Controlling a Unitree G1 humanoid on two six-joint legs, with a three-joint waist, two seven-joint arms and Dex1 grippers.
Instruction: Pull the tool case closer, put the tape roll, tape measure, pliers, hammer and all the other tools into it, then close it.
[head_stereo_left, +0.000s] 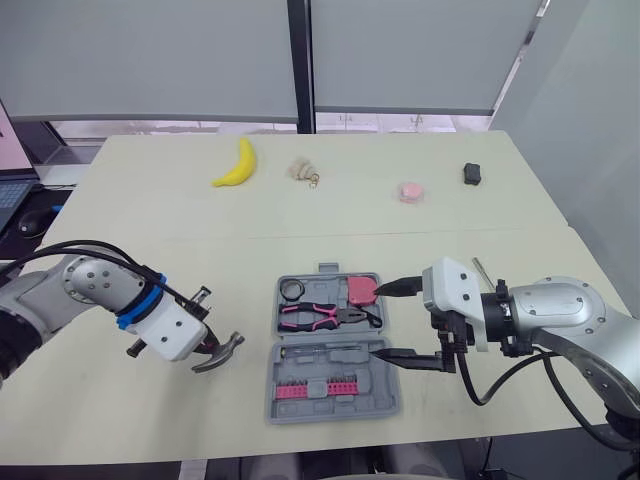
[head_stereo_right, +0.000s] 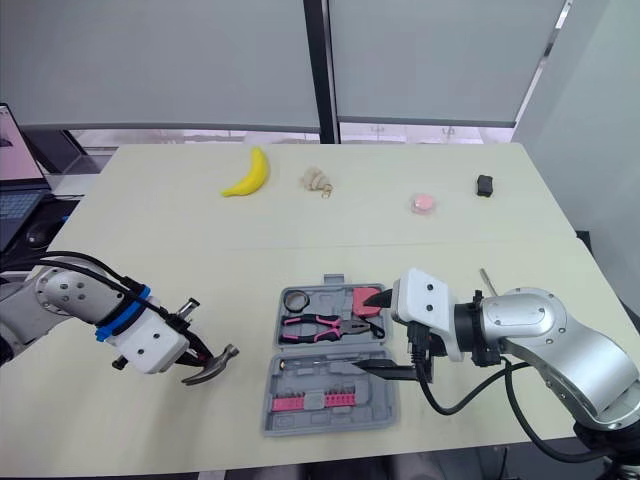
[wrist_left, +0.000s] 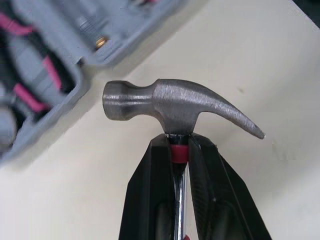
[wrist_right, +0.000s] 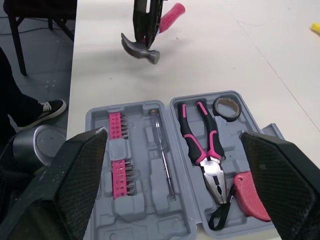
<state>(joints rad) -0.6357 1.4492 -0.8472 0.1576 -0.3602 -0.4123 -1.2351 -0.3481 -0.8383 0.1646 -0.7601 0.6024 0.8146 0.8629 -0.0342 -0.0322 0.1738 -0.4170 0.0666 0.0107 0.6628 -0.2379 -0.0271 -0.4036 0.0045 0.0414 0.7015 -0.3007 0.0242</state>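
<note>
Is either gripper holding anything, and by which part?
Left gripper grips the hammer by its shaft just under the head; right gripper is open and empty.

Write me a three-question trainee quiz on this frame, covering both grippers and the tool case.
1. True or false: the left gripper is shut on the steel claw hammer just below its head.
2. Which lies inside the open grey plastic tool case? A. pink-handled pliers B. a handsaw C. a spanner
3. Fill in: the right gripper hovers above the case with its fingers ____.
Key: 1 true; 2 A; 3 open.
</note>
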